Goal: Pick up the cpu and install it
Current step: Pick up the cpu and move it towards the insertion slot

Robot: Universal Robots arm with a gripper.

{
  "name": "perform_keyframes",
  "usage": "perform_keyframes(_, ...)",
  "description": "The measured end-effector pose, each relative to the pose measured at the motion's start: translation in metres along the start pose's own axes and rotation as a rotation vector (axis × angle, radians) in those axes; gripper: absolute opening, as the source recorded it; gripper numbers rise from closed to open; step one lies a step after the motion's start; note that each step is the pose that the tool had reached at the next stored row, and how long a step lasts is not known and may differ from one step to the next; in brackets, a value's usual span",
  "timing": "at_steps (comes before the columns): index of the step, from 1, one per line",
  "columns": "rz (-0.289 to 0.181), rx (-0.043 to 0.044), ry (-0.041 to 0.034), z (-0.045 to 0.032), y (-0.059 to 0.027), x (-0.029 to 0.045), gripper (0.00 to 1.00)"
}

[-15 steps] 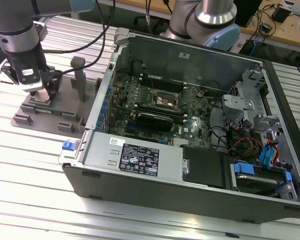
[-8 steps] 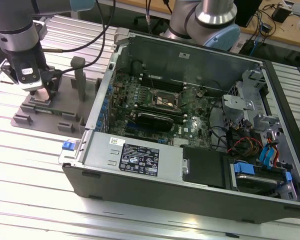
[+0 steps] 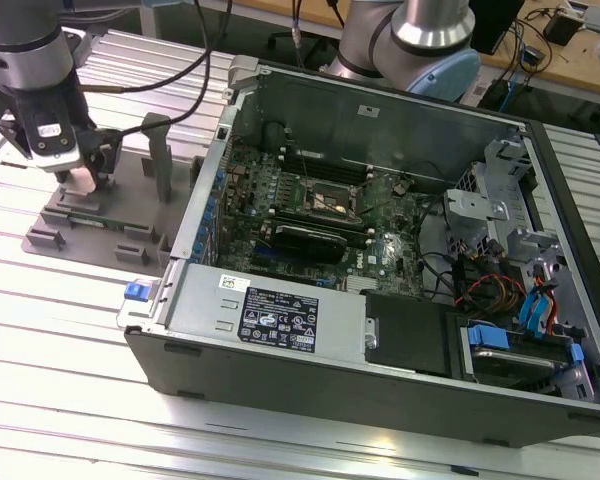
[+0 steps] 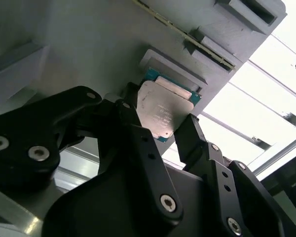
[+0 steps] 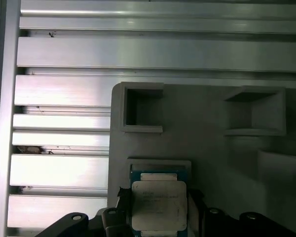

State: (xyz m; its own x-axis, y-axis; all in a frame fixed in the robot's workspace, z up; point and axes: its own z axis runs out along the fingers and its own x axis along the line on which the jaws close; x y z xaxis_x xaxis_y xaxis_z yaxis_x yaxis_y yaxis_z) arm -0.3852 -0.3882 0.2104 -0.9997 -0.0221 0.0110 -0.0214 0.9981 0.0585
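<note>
Slatted surface, grey tray: we log the cpu flat in its tray recess, located for pickup, gripper straddling it, clamped or released we cannot tell.

Tool astride cpu in holder
</note>
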Motion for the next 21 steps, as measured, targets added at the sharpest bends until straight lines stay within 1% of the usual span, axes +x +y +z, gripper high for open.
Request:
perform_keyframes(6, 0.0, -0.0001, -0.0001, -0.0128, 0.0008, 0.0001, 0.54)
perform_keyframes(10, 0.0, 0.0, -0.0001, -0.0267, 0.0019, 0.0002, 0.54)
perform_keyframes(12, 0.0, 0.0, -0.0001, -0.0299, 0.0021, 0.0003, 0.54)
perform_keyframes(14, 0.0, 0.0, -0.0002, -0.0371, 0.0027, 0.0004, 0.54)
perform_keyframes(21, 0.0, 0.0, -0.0011, -0.0473, 0.0034, 0.0005, 0.54)
